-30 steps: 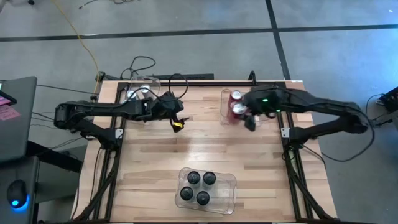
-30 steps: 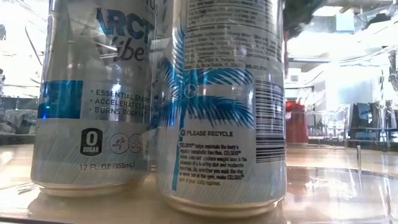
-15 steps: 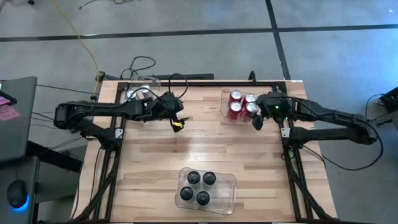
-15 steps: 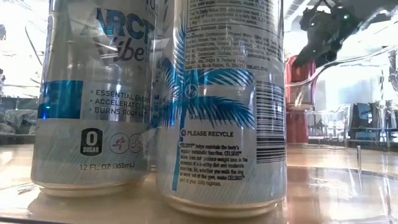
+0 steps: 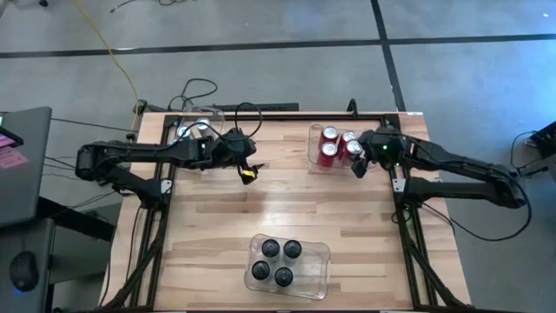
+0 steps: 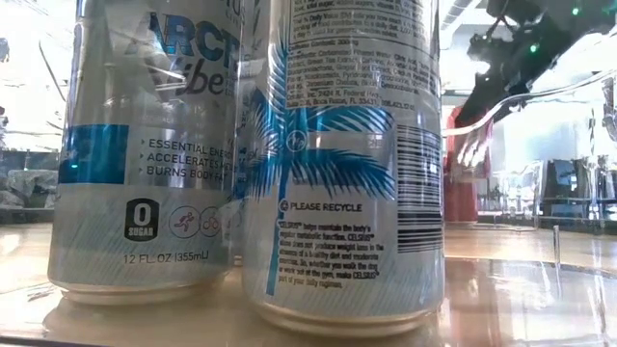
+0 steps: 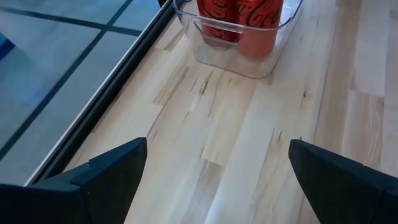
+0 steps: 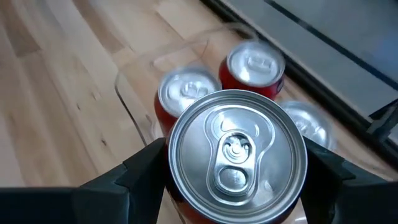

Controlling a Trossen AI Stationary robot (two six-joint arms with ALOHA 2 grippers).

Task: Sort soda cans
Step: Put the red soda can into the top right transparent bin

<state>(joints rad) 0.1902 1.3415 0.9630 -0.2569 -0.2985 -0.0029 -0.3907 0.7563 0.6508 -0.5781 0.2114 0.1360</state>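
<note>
Since a second ago, the right arm has pulled back toward the right counter edge, uncovering the bin (image 5: 327, 148) at the far right of the counter (image 5: 278, 209). That clear bin now shows four red cans (image 5: 330, 143) from above, counting the one in the claw, where only two showed before. The left arm has not moved.

The right claw (image 8: 233, 180) sits just above the near right corner of that bin, its fingers (image 8: 140, 171) spread partway and pressed on both sides of a red can (image 8: 236, 155), which it grips upright with the silver top facing the wrist camera. Below it, three other red cans stand in the bin.

The left claw (image 5: 248, 169) hangs over the counter's far left part, released and wide, holding nothing; its wrist view looks across bare wood to the bin of red cans.

Four black cans (image 5: 278, 259) stand in a bin (image 5: 317, 256) at the near edge. Silver-blue cans (image 6: 337, 164) stand close before the low camera, and some (image 5: 189, 132) show in a bin (image 5: 211, 114) at the far left corner.
</note>
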